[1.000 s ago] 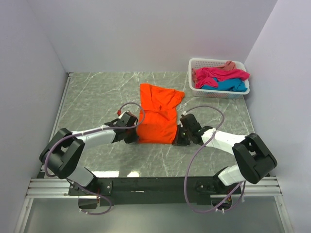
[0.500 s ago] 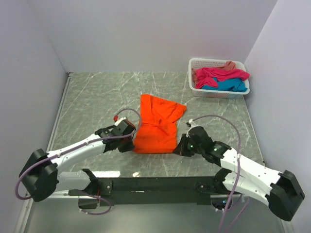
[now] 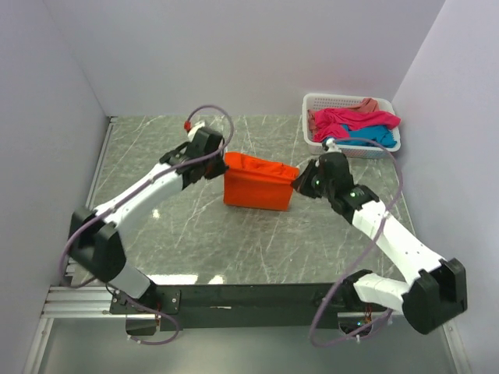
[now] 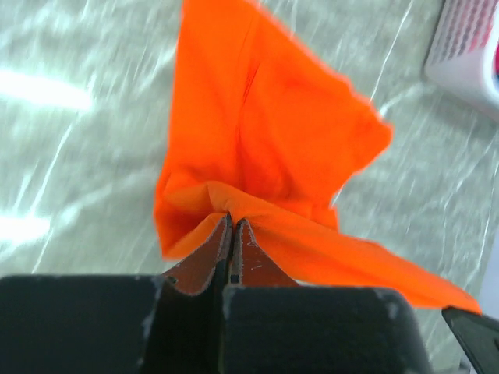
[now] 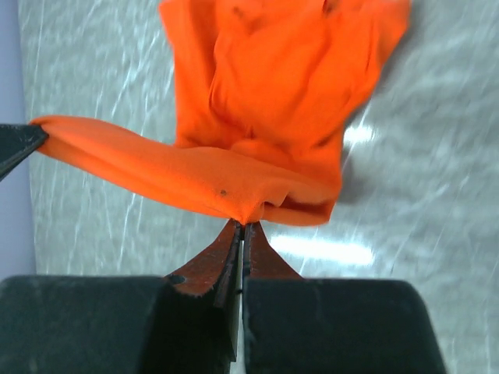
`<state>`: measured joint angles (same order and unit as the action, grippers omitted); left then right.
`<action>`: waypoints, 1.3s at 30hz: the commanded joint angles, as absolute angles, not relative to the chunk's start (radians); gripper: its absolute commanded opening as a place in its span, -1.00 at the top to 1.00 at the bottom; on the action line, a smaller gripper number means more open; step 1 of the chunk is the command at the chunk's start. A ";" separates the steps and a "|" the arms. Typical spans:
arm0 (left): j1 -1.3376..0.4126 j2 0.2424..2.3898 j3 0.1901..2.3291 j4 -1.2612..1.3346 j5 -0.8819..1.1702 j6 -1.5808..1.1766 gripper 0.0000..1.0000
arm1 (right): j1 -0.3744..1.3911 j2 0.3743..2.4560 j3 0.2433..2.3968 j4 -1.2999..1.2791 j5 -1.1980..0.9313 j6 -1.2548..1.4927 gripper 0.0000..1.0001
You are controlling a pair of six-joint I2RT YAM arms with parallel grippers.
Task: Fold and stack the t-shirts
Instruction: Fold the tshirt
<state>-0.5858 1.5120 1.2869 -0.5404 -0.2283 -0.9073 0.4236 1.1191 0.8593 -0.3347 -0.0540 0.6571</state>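
The orange t-shirt hangs folded between my two grippers above the middle of the table. My left gripper is shut on its left edge; the pinch shows in the left wrist view. My right gripper is shut on its right edge, seen in the right wrist view. The shirt's lower part drapes down onto the table. The magenta t-shirt, the turquoise t-shirt and the salmon t-shirt lie crumpled in the basket.
The white slotted basket stands at the back right corner; its corner shows in the left wrist view. The grey marble table has white walls on three sides. The arm bases sit on the black rail at the near edge.
Both grippers have risen and moved toward the back, carrying the shirt's near edge up and over. The shirt went from lying flat to hanging folded between them.
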 commanded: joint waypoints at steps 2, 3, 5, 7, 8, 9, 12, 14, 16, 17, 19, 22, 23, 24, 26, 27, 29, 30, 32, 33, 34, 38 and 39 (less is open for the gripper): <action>-0.531 1.661 1.489 -0.549 -0.307 -0.813 0.99 | 0.338 1.232 0.986 -0.298 -0.064 0.589 1.00; -0.523 1.713 1.512 -0.545 -0.304 -0.798 0.99 | 0.327 1.277 1.002 -0.292 -0.067 0.584 1.00; -0.499 1.771 1.596 -0.558 -0.298 -0.792 0.99 | 0.295 1.359 1.052 -0.276 -0.089 0.574 1.00; -0.485 1.859 1.658 -0.580 -0.298 -0.785 0.99 | 0.272 1.420 1.090 -0.273 -0.121 0.574 1.00; -0.474 1.885 1.708 -0.589 -0.299 -0.779 0.99 | 0.261 1.486 1.130 -0.262 -0.136 0.562 1.00; -0.469 1.932 1.729 -0.583 -0.293 -0.773 0.99 | 0.258 1.521 1.152 -0.264 -0.141 0.560 1.00; -0.446 2.032 1.807 -0.574 -0.269 -0.758 0.99 | 0.239 1.666 1.250 -0.284 -0.146 0.554 1.00; -0.428 2.086 1.890 -0.601 -0.270 -0.762 0.89 | 0.227 1.760 1.325 -0.296 -0.166 0.557 0.84; -0.417 2.149 1.954 -0.641 -0.264 -0.752 0.16 | 0.225 1.814 1.402 -0.304 -0.169 0.533 0.25; -0.408 2.160 1.959 -0.641 -0.255 -0.743 -0.29 | 0.225 1.860 1.431 -0.323 -0.163 0.522 -0.04; -0.402 2.163 1.942 -0.601 -0.200 -0.723 -0.99 | 0.224 1.890 1.494 -0.366 -0.144 0.485 -0.14; -0.400 2.120 1.863 -0.556 -0.183 -0.703 -0.99 | 0.227 1.856 1.444 -0.358 -0.155 0.459 -0.22; -0.399 2.105 1.838 -0.548 -0.184 -0.700 -0.99 | 0.230 1.815 1.418 -0.330 -0.170 0.457 -0.28; -0.399 2.074 1.810 -0.537 -0.181 -0.696 -0.99 | 0.232 1.793 1.389 -0.318 -0.173 0.459 -0.32; -0.399 2.031 1.728 -0.482 -0.138 -0.686 -0.99 | 0.244 1.747 1.309 -0.302 -0.163 0.463 -0.39; -0.399 2.020 1.701 -0.462 -0.118 -0.681 -0.99 | 0.250 1.735 1.289 -0.305 -0.155 0.469 -0.40; -0.400 2.010 1.651 -0.421 -0.078 -0.670 -0.99 | 0.268 1.717 1.240 -0.310 -0.141 0.472 -0.56; -0.399 2.013 1.644 -0.419 -0.068 -0.669 -0.99 | 0.276 1.717 1.226 -0.307 -0.118 0.483 -0.65; -0.399 2.038 1.649 -0.429 -0.054 -0.660 -0.99 | 0.287 1.727 1.207 -0.302 -0.114 0.488 -0.66; -0.399 2.048 1.655 -0.433 -0.048 -0.657 -0.99 | 0.288 1.736 1.209 -0.305 -0.121 0.494 -0.66; -0.399 2.057 1.663 -0.433 -0.041 -0.654 -0.99 | 0.288 1.761 1.222 -0.307 -0.127 0.494 -0.66; -0.399 2.111 1.689 -0.439 -0.043 -0.644 -0.99 | 0.308 1.834 1.288 -0.313 -0.132 0.482 -0.65; -0.397 2.118 1.692 -0.434 -0.041 -0.644 -0.99 | 0.317 1.853 1.307 -0.322 -0.130 0.482 -0.62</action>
<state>-0.3969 2.0869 1.6547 -0.4667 -0.0666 -0.6712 0.3016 1.8046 1.2381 -0.3302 -0.1421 0.4892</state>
